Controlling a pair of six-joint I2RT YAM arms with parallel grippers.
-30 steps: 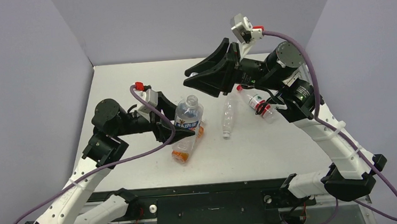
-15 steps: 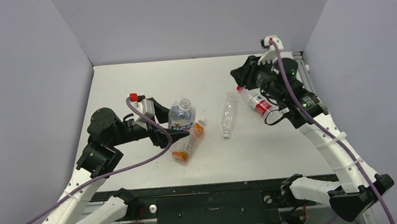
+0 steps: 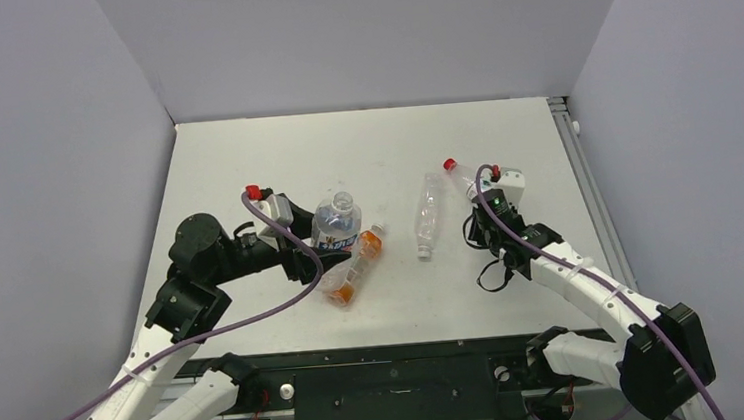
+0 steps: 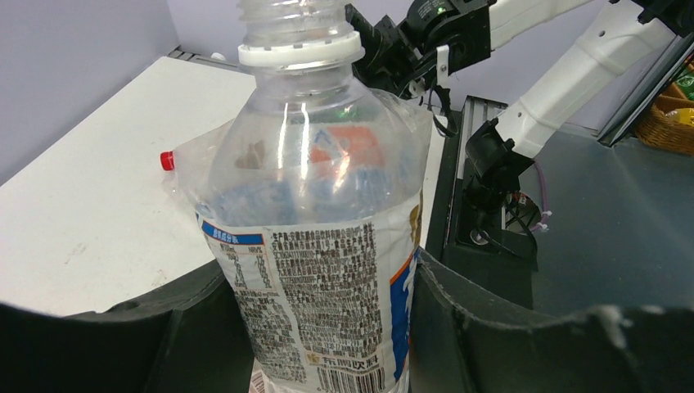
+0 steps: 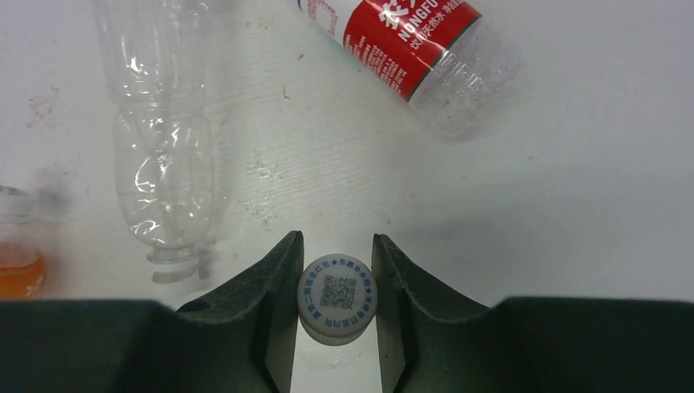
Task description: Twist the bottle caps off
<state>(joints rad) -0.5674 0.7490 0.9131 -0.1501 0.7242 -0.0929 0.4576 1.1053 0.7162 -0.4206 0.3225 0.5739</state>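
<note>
Centre left of the overhead view, the left gripper [image 4: 315,327] is clamped partway open around the labelled body of an upright clear bottle [image 4: 311,205], steadying it; the bottle's neck is bare, its cap off. Centre right, the right gripper [image 5: 335,270] hangs low over the table [image 3: 274,158], fingers pinched nearly together on a white cap [image 5: 335,299], printed top up, probably to set it down. A red cap [image 3: 450,164] is screwed on the red-labelled bottle [image 5: 401,41] lying nearby. A crumpled clear bottle [image 5: 159,147] and an orange bottle [image 3: 348,272] lie between the arms.

Built of white links [image 3: 595,291] and black joints [image 3: 195,246], trailed by purple cables [image 3: 318,262], tipped with dark wedge-shaped claw fingers [image 5: 278,311].
</note>
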